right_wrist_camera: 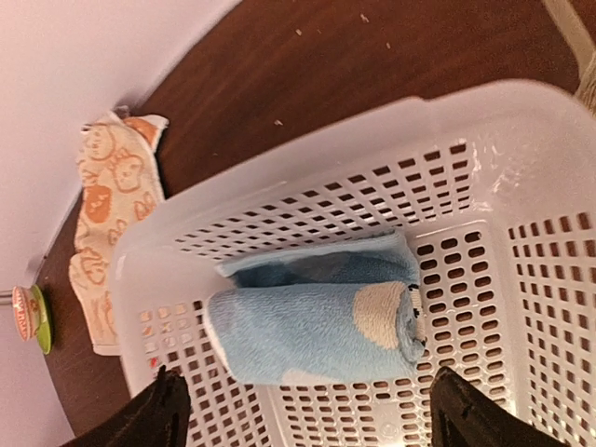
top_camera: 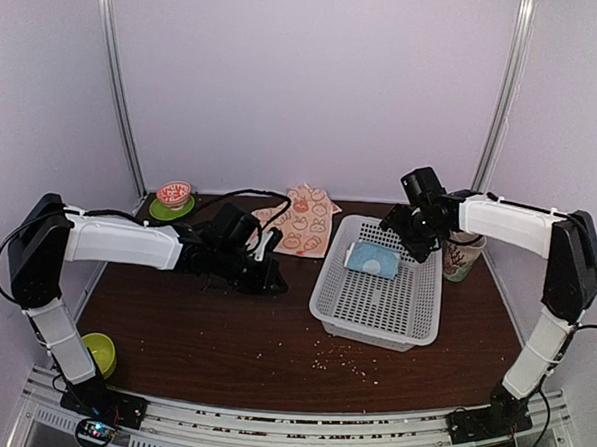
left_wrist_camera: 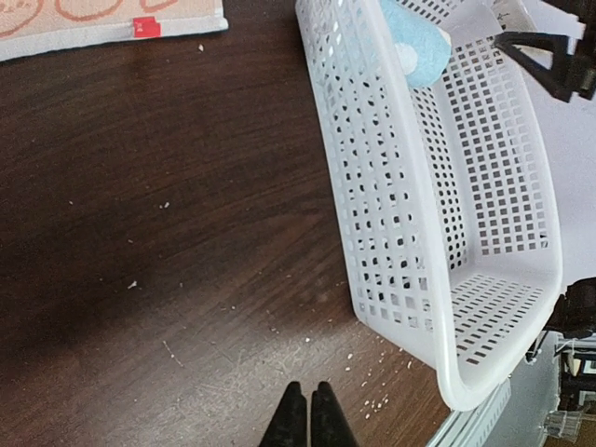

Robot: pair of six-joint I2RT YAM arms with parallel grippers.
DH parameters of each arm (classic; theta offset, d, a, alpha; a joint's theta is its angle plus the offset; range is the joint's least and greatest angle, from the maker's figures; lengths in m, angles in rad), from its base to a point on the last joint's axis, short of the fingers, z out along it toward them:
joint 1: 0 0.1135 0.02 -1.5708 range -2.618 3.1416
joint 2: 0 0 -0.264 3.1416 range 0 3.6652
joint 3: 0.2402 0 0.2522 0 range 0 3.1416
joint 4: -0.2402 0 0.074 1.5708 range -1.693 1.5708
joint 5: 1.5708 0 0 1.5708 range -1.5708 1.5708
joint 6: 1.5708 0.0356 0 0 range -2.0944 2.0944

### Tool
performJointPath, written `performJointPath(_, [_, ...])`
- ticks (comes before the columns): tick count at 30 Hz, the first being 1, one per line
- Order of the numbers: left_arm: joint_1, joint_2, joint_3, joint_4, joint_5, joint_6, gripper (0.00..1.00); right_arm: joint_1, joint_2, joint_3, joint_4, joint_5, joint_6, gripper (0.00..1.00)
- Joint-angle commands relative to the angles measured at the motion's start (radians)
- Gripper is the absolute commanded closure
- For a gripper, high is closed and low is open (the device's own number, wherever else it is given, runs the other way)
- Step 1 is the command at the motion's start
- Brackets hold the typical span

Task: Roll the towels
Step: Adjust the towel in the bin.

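Observation:
A light blue towel [right_wrist_camera: 317,321] lies rolled up in the far end of the white basket [top_camera: 379,308], also seen as the blue roll [top_camera: 373,259] from above. My right gripper [right_wrist_camera: 307,410] hangs open above and to the right of it, touching nothing. The cream towel with orange prints [top_camera: 304,222] lies flat on the table behind the basket's left side, its edge [left_wrist_camera: 102,23] showing in the left wrist view. My left gripper [left_wrist_camera: 308,414] is shut and empty, low over the bare wood left of the basket.
A green saucer with a small red-patterned bowl [top_camera: 173,199] stands at the back left. A patterned cup [top_camera: 461,255] sits right of the basket. A lime-green object [top_camera: 102,351] lies by the left arm's base. Crumbs [top_camera: 346,358] dot the wood near the basket.

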Motion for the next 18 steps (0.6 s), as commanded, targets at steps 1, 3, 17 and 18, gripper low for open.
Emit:
performJointPath(1, [-0.004, -0.070, 0.004, -0.036, -0.057, 0.035, 0.95, 0.009, -0.184, 0.019, -0.131, 0.055, -0.138, 0.11])
performJointPath(3, [-0.004, -0.088, -0.001, -0.056, -0.073, 0.041, 0.95, 0.009, -0.263, -0.008, -0.189, 0.074, -0.204, 0.14])
performJointPath(17, [-0.003, -0.236, -0.093, -0.239, -0.258, 0.048, 0.96, 0.002, -0.627, -0.514, -0.177, 0.015, -0.314, 0.34])
performJointPath(18, [-0.004, -0.249, -0.105, -0.240, -0.264, 0.042, 0.96, 0.002, -0.619, -0.524, -0.166, 0.007, -0.310, 0.35])
